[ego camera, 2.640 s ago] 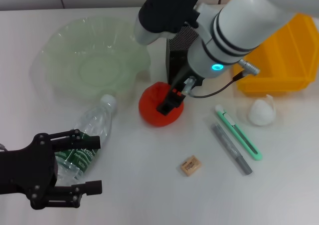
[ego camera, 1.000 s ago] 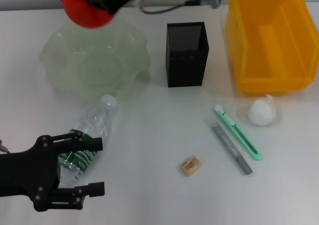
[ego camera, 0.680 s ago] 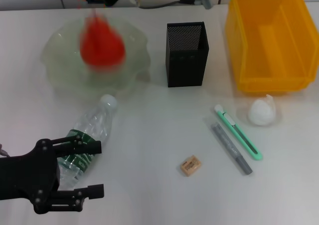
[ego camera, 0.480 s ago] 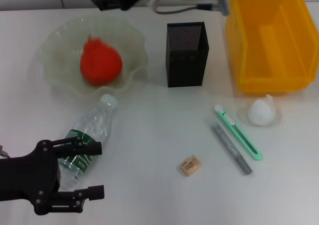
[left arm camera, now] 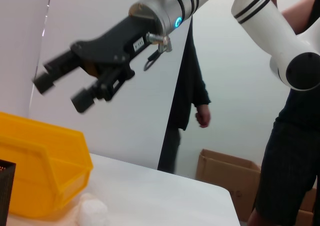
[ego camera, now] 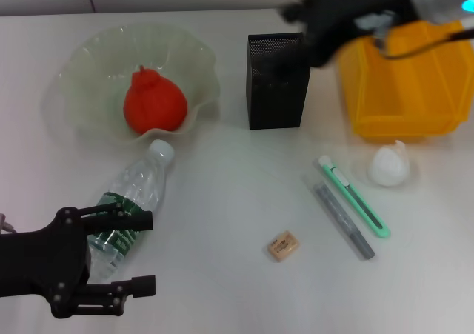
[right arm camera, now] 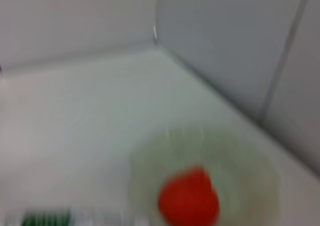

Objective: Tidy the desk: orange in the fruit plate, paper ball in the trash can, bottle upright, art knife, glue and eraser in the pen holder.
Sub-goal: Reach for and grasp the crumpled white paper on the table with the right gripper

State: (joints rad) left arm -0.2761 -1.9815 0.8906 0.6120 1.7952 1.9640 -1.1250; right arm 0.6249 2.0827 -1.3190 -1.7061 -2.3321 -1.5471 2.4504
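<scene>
Head view, right gripper above pen holder, fingers apart

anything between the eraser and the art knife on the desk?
Yes: the grey glue stick lies between the eraser and the green art knife, parallel to the knife; head view shows it.

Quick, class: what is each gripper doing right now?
Left gripper: open, empty, beside the bottle.
Right gripper: open, empty, above the pen holder.
</scene>
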